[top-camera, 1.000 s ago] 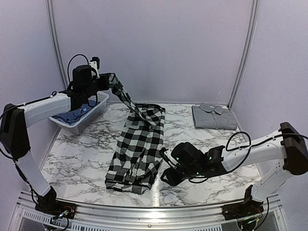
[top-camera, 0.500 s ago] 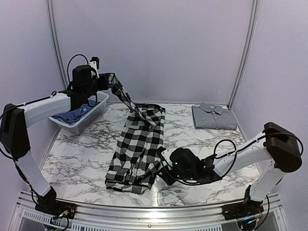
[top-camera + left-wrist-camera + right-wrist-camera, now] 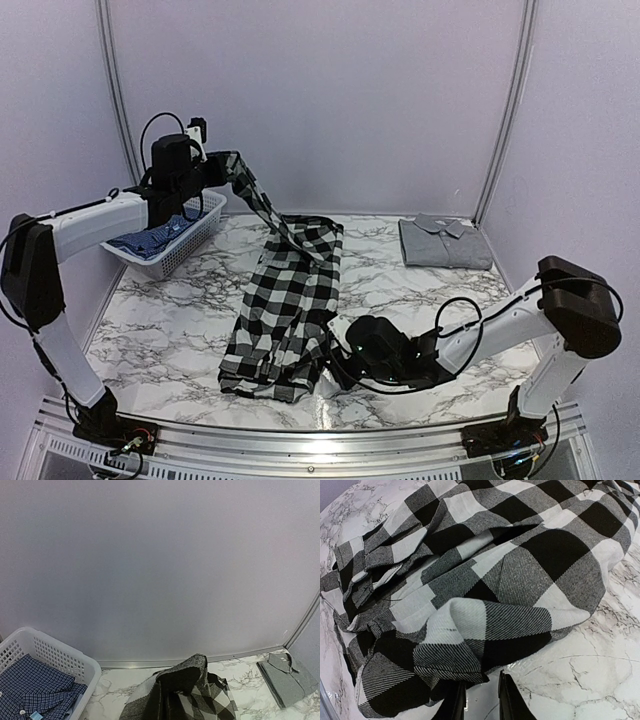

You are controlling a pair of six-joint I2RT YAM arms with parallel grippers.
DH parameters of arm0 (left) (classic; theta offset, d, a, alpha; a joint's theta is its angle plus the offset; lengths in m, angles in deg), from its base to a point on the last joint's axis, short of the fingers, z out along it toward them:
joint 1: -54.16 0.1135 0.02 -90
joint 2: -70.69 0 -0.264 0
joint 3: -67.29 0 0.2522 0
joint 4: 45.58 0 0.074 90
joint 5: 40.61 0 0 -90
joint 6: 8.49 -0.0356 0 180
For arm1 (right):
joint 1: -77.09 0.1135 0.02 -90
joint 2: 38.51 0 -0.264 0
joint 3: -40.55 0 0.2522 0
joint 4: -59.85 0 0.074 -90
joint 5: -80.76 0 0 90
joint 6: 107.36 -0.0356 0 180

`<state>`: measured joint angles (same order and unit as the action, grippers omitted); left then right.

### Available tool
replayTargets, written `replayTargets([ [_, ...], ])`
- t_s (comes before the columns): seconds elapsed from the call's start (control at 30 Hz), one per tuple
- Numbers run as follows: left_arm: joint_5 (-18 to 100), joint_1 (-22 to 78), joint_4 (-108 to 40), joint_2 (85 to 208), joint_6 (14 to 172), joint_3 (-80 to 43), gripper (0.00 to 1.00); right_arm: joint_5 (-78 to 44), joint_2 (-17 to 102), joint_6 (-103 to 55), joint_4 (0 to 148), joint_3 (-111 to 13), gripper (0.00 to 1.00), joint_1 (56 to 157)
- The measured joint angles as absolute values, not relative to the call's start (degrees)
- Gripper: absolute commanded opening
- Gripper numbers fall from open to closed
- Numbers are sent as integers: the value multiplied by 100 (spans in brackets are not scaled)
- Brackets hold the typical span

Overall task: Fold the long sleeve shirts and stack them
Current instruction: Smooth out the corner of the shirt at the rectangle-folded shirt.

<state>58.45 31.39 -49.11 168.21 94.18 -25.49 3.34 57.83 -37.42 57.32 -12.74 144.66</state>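
Over the worktop [image 3: 400, 290], top view: checked shirt [image 3: 285, 300] lying from the far middle toward the near edge. One end is lifted by the left gripper [image 3: 215, 165], which is clamped on the cloth above the basket [image 3: 200, 225] at the far left corner. The right gripper [image 3: 335, 365] has slid left to the shirt's near right hem within the last second (a second grasp looks imminent).

Left wrist view: lifted cloth hanging below; closed fingers seen at the bottom centre.

Right wrist view: jaws narrow, marble showing between them, tips at the hem, nothing visibly pinched.
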Motion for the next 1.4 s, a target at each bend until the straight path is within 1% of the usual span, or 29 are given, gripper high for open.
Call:
replayTargets([
  [0.1, 5838, 3146, -4911, 16838, 9420, -2549, 0, 332, 5787, -3718, 5708, -1274, 19, 14486],
  [0.2, 5836, 3146, -4911, 16851, 9425, -2549, 0, 332, 5813, -3698, 5671, -1279, 15, 14486],
  [0.37, 5832, 3146, -4911, 16901, 9442, -2549, 0, 325, 5903, -3670, 5653, -1322, 0, 14488],
  [0.53, 5817, 3146, -4911, 16954, 9451, -2563, 0, 352, 5888, -3657, 5725, -1392, 0, 14558],
  [0.77, 5760, 3148, -4911, 17013, 9477, -2687, 0, 454, 5558, -3683, 6335, -1580, 0, 14899],
  [1.03, 5720, 3157, -4914, 17120, 9545, -2807, 0, 426, 5243, -3914, 7470, -2179, 0, 15314],
  [1.4, 5670, 3176, -4914, 17203, 9573, -2810, 0, 207, 5186, -4146, 8969, -3160, 0, 15343],
])
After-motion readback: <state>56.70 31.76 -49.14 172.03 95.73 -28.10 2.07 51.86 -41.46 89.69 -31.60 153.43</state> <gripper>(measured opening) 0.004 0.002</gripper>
